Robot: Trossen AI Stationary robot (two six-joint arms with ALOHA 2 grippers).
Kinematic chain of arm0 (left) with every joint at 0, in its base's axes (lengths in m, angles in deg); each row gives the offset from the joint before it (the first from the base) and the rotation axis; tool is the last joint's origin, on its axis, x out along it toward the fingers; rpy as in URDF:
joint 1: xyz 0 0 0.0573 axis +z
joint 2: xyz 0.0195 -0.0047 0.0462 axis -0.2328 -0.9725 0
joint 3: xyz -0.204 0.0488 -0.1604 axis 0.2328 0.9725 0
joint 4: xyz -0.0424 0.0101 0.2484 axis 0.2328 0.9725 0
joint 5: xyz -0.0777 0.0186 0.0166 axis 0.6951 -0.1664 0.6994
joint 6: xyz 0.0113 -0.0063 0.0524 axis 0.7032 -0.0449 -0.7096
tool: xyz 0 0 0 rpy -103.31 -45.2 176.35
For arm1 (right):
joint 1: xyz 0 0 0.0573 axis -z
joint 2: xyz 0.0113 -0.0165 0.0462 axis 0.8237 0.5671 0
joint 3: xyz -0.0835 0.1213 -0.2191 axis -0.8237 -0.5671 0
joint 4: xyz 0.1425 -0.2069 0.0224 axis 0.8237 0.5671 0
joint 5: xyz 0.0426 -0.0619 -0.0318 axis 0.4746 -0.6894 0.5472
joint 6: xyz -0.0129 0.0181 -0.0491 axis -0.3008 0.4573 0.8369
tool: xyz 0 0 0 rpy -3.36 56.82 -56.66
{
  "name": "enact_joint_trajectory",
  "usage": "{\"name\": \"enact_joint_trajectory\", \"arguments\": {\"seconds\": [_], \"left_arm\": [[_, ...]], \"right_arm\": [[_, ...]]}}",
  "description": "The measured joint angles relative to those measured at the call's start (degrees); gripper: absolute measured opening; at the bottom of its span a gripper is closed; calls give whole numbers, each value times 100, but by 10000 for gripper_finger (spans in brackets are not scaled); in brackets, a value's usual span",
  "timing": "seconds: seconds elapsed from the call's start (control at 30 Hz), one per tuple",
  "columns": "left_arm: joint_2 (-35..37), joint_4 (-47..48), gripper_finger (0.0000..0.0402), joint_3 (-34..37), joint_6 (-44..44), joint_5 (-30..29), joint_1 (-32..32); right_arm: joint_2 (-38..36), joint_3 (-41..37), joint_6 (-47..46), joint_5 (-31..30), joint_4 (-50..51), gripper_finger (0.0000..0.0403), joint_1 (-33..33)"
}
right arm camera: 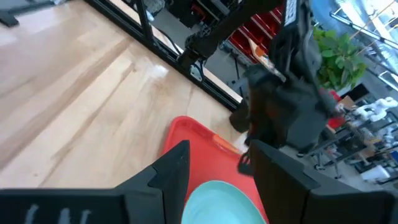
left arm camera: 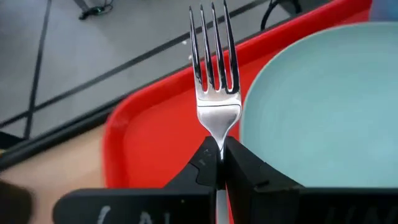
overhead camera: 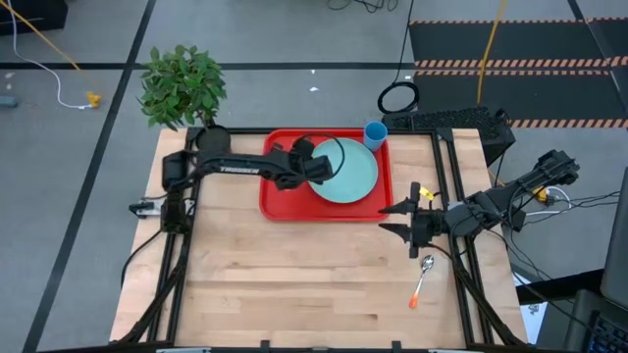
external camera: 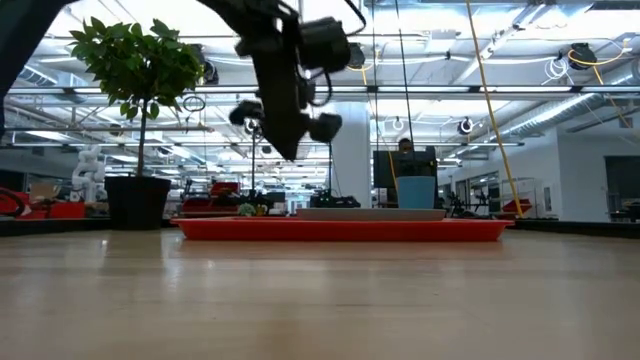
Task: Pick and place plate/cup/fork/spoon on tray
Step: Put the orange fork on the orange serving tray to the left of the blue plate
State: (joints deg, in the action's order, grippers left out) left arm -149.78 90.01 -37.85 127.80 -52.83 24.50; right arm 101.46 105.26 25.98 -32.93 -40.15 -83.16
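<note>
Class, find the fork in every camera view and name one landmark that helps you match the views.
High view: not discernible, hidden under the left gripper over the tray.
Low view: cannot be made out.
Left wrist view: fork centre, prongs pointing away, pinched in the shut jaws.
Right wrist view: only an orange handle, under the far arm.
Shared landmark: the red tray, holding the teal plate.

Potted plant (overhead camera: 183,86) at wooden table (overhead camera: 294,275) corner

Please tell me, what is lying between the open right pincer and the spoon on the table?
Nothing. In the high view, only bare wooden table separates the right pincer from the spoon, which lies nearer the table's front edge.
</note>
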Motion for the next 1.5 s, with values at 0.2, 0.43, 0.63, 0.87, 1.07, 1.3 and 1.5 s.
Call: {"name": "enact_joint_trajectory", "arguments": {"seconds": [0.2,0.43,0.63,0.87,1.07,1.3,1.5], "left_arm": [[-414,-121,10,5,381,236,115],[-651,-144,13,3,907,370,115],[-651,-98,9,3,1113,365,71],[-750,-93,12,29,1267,399,156],[-867,-150,10,26,1523,408,145],[-1020,-74,13,28,1854,578,137],[-1085,-99,14,29,2091,593,121]], "right_arm": [[-14,0,154,-106,33,160,73],[-14,0,150,-97,44,160,253],[-14,0,184,-86,44,160,380],[-14,0,193,-86,42,160,450],[-14,0,113,-86,38,160,450],[-14,0,45,-82,61,160,450],[-14,0,38,-67,59,160,448]]}}
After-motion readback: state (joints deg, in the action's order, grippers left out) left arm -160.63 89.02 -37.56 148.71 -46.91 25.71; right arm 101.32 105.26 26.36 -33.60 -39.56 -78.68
